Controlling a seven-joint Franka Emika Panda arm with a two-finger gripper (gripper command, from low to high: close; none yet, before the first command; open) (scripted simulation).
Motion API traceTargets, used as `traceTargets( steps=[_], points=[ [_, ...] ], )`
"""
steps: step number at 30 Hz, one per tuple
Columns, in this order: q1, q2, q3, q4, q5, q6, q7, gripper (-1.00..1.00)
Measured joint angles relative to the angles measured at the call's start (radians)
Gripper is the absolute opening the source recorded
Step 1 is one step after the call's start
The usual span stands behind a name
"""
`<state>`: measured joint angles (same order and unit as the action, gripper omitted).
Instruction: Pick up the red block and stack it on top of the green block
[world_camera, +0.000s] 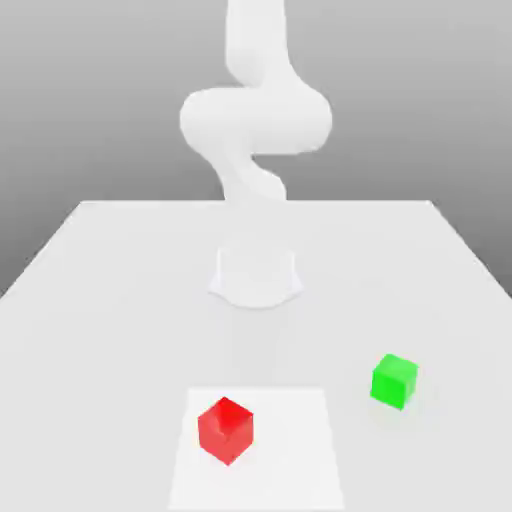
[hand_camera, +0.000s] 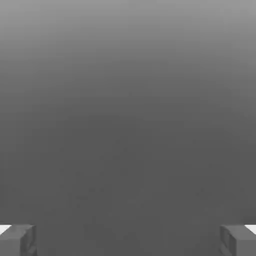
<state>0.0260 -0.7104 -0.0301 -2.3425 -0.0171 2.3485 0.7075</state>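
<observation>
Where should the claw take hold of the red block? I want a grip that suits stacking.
Come straight down from above and close on two opposite vertical faces of the red block. It sits flat on the table, rotated with a corner toward the exterior view, so turn the claw to match its faces.

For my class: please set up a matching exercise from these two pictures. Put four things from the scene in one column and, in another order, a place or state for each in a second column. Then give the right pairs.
Column one:
1. red block
2. green block
3. arm base
4. gripper

Column two:
A. open, holding nothing
B. on the lighter square patch of the table, near the front edge
C. on the table behind both blocks, in the middle
D. on the plain table, toward the exterior view's right

Pairs: 1-B, 2-D, 3-C, 4-A
</observation>
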Motion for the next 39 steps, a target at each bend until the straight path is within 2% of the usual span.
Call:
traceTargets(
  steps=[9,17,21,26,27,34,39],
  points=[
    [0.08,0.331,-0.118,-0.156,-0.027,0.179,-0.369,0.0],
    [0.117,0.623,-0.189,-0.293,0.014,0.336,-0.737,0.0],
    [0.103,0.77,-0.18,-0.35,0.061,0.419,-0.919,0.0],
    [0.05,0.952,-0.106,-0.333,0.166,0.565,-1.017,0.0],
    [0.037,0.982,-0.09,-0.328,0.179,0.59,-1.027,-1.0],
    [0.033,0.986,-0.086,-0.328,0.18,0.592,-1.029,-1.0],
    [0.057,0.829,-0.131,-0.352,0.084,0.462,-0.957,-1.0]
  ],
)
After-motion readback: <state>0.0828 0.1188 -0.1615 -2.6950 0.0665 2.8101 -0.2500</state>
